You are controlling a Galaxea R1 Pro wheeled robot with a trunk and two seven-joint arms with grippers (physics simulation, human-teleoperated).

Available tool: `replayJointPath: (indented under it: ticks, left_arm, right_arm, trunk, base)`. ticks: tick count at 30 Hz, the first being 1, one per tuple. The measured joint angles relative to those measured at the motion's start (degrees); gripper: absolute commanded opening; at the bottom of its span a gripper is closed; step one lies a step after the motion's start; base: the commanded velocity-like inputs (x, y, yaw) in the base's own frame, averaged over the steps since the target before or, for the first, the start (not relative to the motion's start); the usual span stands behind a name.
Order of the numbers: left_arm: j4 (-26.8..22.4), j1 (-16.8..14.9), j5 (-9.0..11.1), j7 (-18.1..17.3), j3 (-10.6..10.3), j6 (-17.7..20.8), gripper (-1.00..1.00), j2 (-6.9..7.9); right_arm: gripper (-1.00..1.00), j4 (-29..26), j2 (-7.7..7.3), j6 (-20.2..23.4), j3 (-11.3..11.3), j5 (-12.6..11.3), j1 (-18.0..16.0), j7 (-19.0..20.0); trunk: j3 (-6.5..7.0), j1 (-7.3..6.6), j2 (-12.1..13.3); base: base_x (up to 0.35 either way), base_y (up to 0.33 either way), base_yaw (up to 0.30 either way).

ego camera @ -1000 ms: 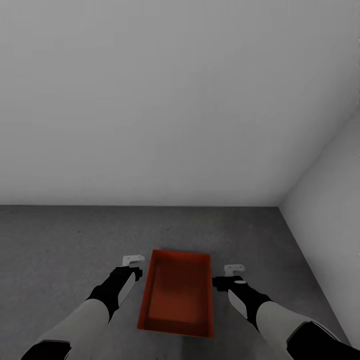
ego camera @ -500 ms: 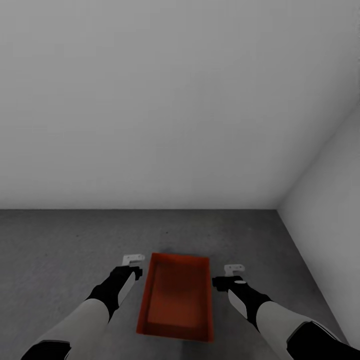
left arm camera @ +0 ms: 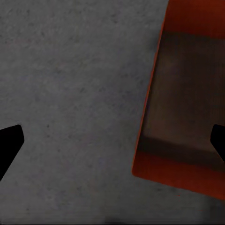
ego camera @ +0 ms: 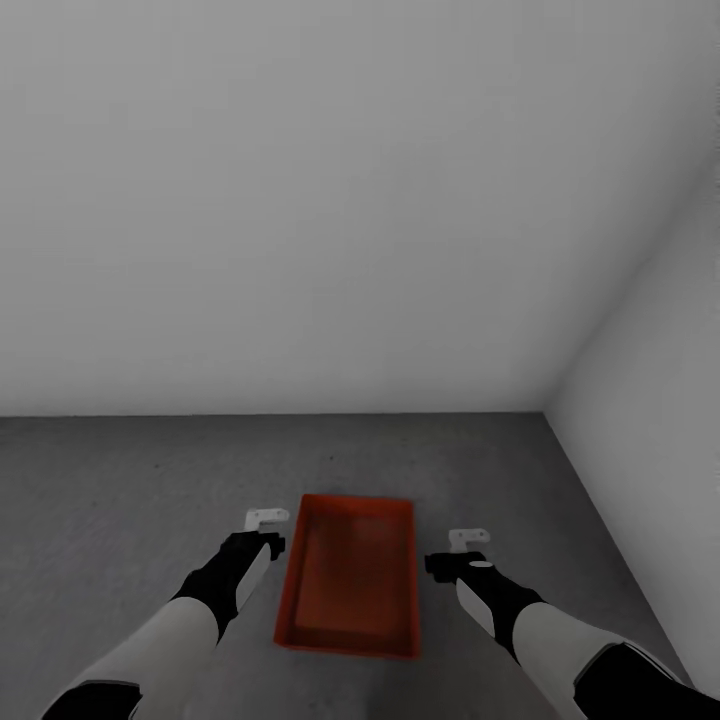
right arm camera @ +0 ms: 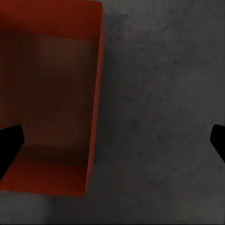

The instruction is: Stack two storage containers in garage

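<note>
One orange-red storage container (ego camera: 350,578) rests on the dark grey garage floor (ego camera: 120,500), lengthwise between my two arms. It is lidless and holds nothing. My left gripper (ego camera: 266,520) hovers open just off its left long wall, not touching it. On the other side my right gripper (ego camera: 468,539) is open too, a short gap from the right wall. The left wrist view looks down on the container (left arm camera: 187,103) beside bare floor, with the left gripper (left arm camera: 112,143) spread wide. In the right wrist view the container (right arm camera: 47,93) lies beside the open right gripper (right arm camera: 112,143).
A plain pale grey wall (ego camera: 300,200) rises a short way ahead. A second wall (ego camera: 650,400) closes the corner on the right. Bare floor stretches to the left of the container.
The container has shrunk a little in view and sits slightly farther ahead on the floor, away from the grippers. Both grippers stay open in place. The view has shifted slightly.
</note>
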Motion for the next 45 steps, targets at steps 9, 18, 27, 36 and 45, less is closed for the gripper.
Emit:
replayJointPath:
  ticks: [9, 18, 27, 36, 45]
  left_arm:
    - [0.1, 0.0, 0.0, 0.0, 0.0, 0.0, 1.0, 0.0]
    - [0.0, 0.0, 0.0, 0.1, 0.0, -0.1, 1.0, 0.0]
    - [0.0, 0.0, 0.1, 0.1, 0.0, -0.1, 1.0, 0.0]
    - [0.0, 0.0, 0.1, 0.1, -0.1, -0.3, 1.0, 0.0]
    - [0.4, 0.0, 0.2, -0.2, -0.1, -0.3, 1.0, 0.03]
  right_arm:
    - [1.0, 0.0, 0.0, 0.0, 0.0, 0.0, 0.0, 0.0]
    - [1.0, 0.0, 0.0, 0.0, 0.0, 0.0, 0.0, -0.1]
    - [1.0, 0.0, 0.01, 0.0, 0.0, 0.0, 0.0, -0.1]
    - [1.0, 0.0, 0.01, 0.0, 0.0, 0.0, 0.0, -0.1]
    - [1.0, 0.8, 0.12, 0.0, 0.0, 0.0, 0.0, 0.0]
  trunk:
    - [0.01, 0.0, 0.0]
    - [0.44, -0.03, 0.0]
    - [1.25, -0.04, 0.0]
    - [2.06, -0.04, 0.0]
    - [2.67, -0.04, 0.0]
  base:
    - [-0.338, 0.0, 0.0]
    - [-0.101, 0.0, 0.0]
    - [-0.002, 0.0, 0.0]
    - [0.0, 0.0, 0.0]
    - [0.0, 0.0, 0.0]
